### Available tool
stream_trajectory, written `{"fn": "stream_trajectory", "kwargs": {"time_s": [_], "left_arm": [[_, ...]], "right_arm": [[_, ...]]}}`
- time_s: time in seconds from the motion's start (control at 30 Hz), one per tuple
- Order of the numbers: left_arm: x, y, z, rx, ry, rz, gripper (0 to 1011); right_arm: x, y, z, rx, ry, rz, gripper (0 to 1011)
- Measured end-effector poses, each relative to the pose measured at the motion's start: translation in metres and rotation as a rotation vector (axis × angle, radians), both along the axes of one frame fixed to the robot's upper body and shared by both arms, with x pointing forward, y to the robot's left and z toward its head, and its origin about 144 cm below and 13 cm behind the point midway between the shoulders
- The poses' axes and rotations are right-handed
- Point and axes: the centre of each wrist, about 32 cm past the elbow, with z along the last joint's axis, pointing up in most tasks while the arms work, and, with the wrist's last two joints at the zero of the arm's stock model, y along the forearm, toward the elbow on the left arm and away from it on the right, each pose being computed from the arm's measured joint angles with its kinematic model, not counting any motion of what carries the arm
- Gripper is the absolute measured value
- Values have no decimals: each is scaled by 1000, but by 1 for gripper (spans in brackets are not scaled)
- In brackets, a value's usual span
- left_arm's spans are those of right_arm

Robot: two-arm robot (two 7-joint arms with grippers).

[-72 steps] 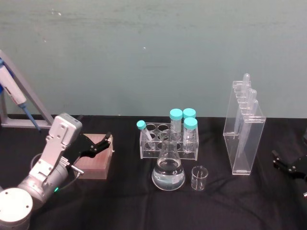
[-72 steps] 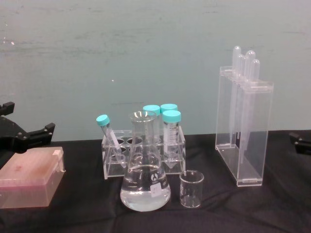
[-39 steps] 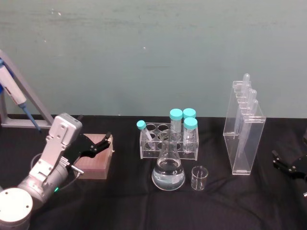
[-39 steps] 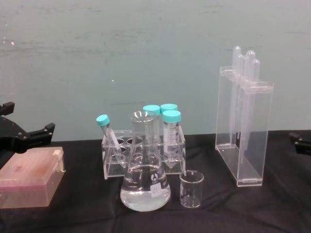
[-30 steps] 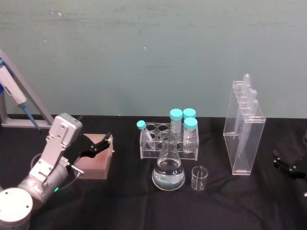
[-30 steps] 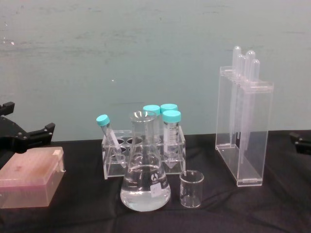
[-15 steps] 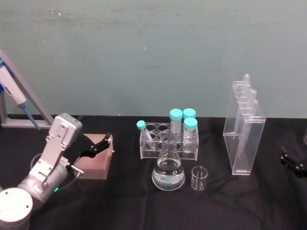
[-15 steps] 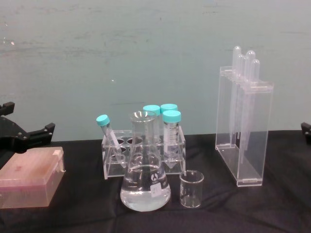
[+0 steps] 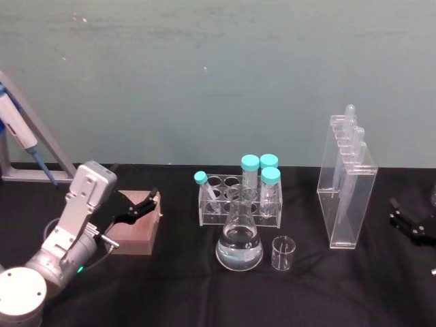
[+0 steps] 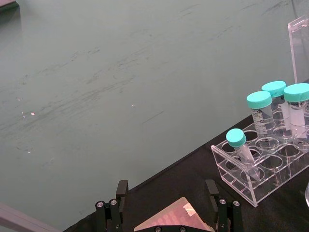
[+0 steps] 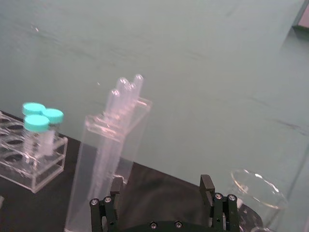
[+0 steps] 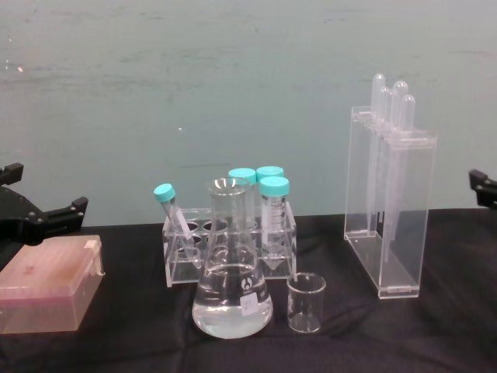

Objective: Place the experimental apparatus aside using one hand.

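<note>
Right claw (image 11: 161,184) has risen, jaws apart, right of the acrylic stand (image 11: 104,159); its wrist view catches a glass rim (image 11: 258,186) nearby; left claw (image 10: 166,191) parked, spread.

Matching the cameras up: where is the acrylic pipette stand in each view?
Head view: pipette stand, right of centre.
Chest view: stand right of centre, tallest item.
Left wrist view: stand's clear edge beyond the tube rack.
Right wrist view: stand close ahead, rack beside it.
Shared landmark: teal-capped tube rack.

Lab bench: flask (image 9: 239,238) on black cloth (image 9: 170,286), capped tubes (image 9: 250,170) in rack (image 9: 218,212) behind it, beaker (image 9: 283,253) beside it, pipette stand (image 9: 346,191) to its right, pipettor (image 9: 17,126) far left.
</note>
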Motion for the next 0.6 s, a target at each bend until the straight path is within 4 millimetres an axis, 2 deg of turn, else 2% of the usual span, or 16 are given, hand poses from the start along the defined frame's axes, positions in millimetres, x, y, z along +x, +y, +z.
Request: {"fn": "stream_trajectory", "kwargs": {"time_s": [0.6], "left_arm": [[0,0,0,0,0,0,1000]], "right_arm": [[1,27,4,129,-53,59,1010]]}}
